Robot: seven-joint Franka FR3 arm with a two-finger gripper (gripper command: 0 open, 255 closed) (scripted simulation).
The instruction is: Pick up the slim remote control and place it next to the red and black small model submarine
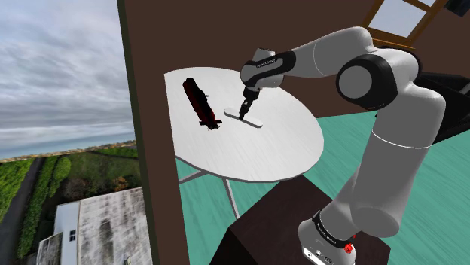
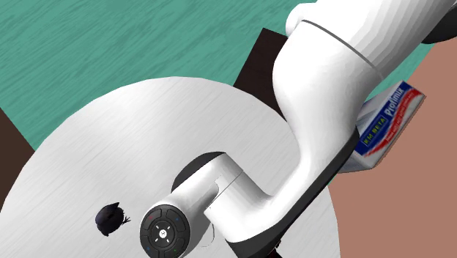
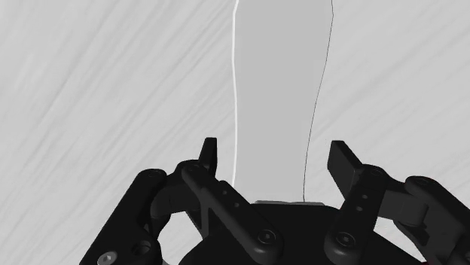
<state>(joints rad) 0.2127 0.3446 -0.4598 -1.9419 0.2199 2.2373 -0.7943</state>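
I register a round white table (image 1: pixel 282 154) over a teal floor (image 2: pixel 110 44); a red, white and blue printed box (image 2: pixel 384 121) sits past its rim.

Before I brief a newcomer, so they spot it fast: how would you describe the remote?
Find the round white table. The remote lies flat on it beside the submarine. It is a slim pale-grey slab; the submarine is black and red.
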